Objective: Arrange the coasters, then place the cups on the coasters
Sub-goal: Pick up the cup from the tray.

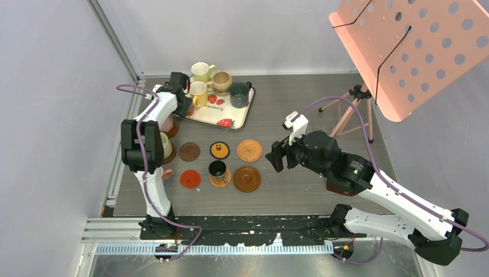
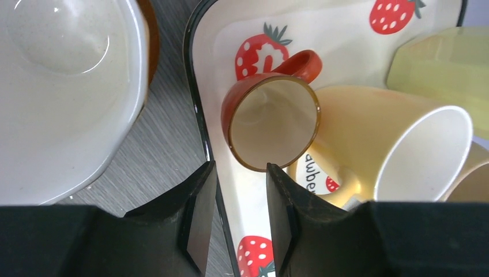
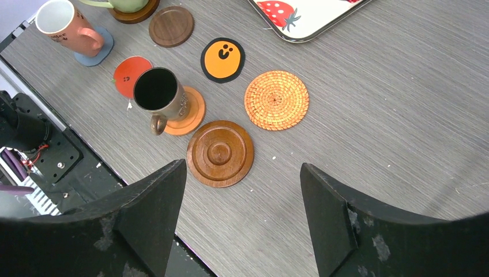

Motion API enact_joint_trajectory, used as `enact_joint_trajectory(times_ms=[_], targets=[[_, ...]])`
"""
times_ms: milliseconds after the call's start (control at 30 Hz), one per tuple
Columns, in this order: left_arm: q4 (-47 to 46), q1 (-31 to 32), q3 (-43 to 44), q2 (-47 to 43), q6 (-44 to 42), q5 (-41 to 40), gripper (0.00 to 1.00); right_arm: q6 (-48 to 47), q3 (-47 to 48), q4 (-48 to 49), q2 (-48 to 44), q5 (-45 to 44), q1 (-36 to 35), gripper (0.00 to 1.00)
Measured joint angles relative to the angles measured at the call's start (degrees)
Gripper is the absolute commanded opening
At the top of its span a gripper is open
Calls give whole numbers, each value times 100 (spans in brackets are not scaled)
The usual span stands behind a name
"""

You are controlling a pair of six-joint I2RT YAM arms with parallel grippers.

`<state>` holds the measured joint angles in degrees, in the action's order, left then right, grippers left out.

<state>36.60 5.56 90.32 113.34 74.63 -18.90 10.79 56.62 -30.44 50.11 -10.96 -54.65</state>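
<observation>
On the strawberry tray (image 1: 235,109) stand a pale yellow cup (image 1: 201,70), a tan cup (image 1: 221,81), a yellow cup (image 1: 198,92) and a dark teal cup (image 1: 239,94). My left gripper (image 1: 184,104) (image 2: 241,167) hangs open over the tray's left rim. A small orange-brown cup (image 2: 271,115) lies just ahead of its fingertips, not held. A black cup (image 3: 158,92) stands on an orange coaster (image 3: 193,112). Bare coasters lie nearby: dark wood (image 3: 171,26), black with orange (image 3: 222,59), wicker (image 3: 276,100), red (image 3: 128,70), brown rimmed (image 3: 219,153). My right gripper (image 1: 275,156) (image 3: 242,167) is open above the table.
A pale green cup (image 1: 164,144), a pink cup (image 3: 66,26) and a white-lined cup (image 2: 63,86) each stand on a coaster along the left edge. A pink perforated panel (image 1: 403,52) on a tripod (image 1: 352,109) stands at the back right.
</observation>
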Motion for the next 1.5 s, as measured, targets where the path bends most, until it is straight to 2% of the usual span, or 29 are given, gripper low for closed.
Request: enact_joint_trajectory(times_ms=[400,767,1100,1333,1500], targets=[[-66,-46,68,175,24,-57,38,-13,0,0,2,-15,0,80],[-179,-72,68,280,37,24,26,-11,0,0,0,-37,0,80],[-153,-83,63,280,37,20,23,20,0,0,0,-11,0,80],[-149,-87,61,280,-2,15,5,39,0,0,-90,-11,0,80],[-94,-98,61,269,-74,-2,0,118,0,-2,-103,-9,0,80]])
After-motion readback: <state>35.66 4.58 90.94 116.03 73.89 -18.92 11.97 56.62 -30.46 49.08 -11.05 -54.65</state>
